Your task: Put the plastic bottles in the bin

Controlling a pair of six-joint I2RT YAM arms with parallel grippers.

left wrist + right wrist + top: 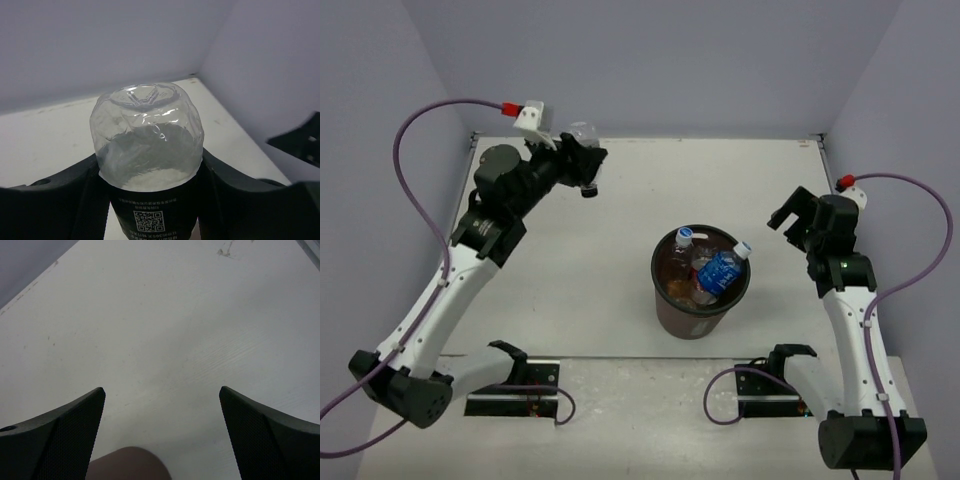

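My left gripper is raised at the back left of the table, shut on a clear bottle with a black label. In the left wrist view that bottle fills the space between my fingers, its base pointing away. The dark round bin stands at the table's middle and holds several bottles, among them a blue-labelled one and an orange one. My right gripper is open and empty to the right of the bin. The bin's rim shows at the bottom of the right wrist view.
The white table is walled at the back and both sides. Two black arm mounts with cables sit at the near edge.
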